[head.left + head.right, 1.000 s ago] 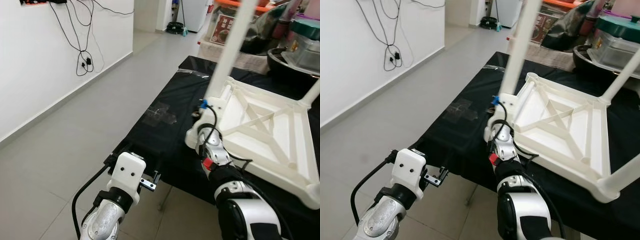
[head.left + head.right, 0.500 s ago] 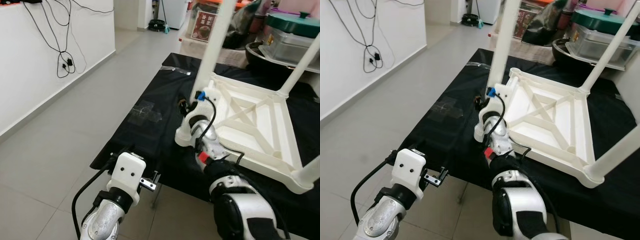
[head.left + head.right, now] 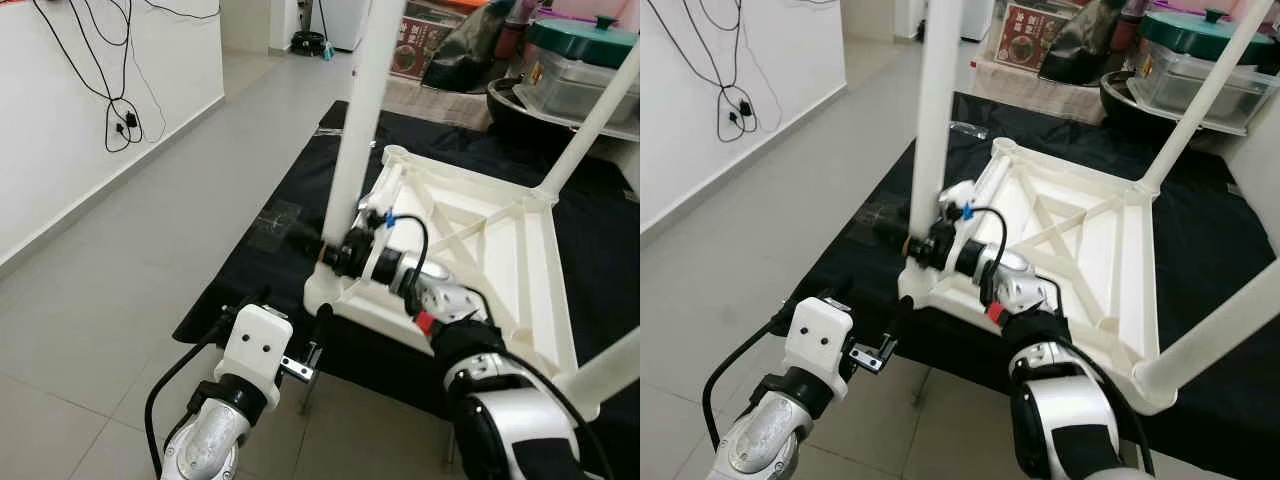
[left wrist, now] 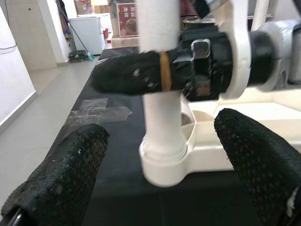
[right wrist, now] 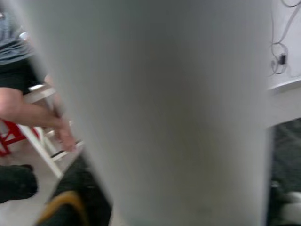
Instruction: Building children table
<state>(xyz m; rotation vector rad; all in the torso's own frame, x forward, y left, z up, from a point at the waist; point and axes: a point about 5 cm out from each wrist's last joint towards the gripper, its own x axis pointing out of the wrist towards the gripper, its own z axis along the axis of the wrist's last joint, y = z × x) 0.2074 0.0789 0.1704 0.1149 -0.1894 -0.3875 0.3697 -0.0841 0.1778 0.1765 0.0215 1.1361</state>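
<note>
Gripping low on the near white leg point(image 3: 352, 150), the right gripper point(image 3: 335, 252) is pinching that post just above the corner socket point(image 3: 325, 295) of the upturned children's table point(image 3: 510, 270), one black finger point(image 4: 129, 77) reaching round its far side. The table is lying top-down on the black cloth point(image 3: 300, 190), with this corner near the cloth's front edge and its other legs rising at two of the remaining corners. The left gripper point(image 4: 160, 188) is hovering below and in front of the socket, its pads point(image 4: 61, 179) spread wide and touching nothing. Judging from this, the leg may not be fully seated; a sideways pull from the right arm could cock it in the socket or drag the light table towards the cloth's edge. With so low a grip, the post could also be twisting between the fingers, and the left gripper is bracing nothing against that.
</note>
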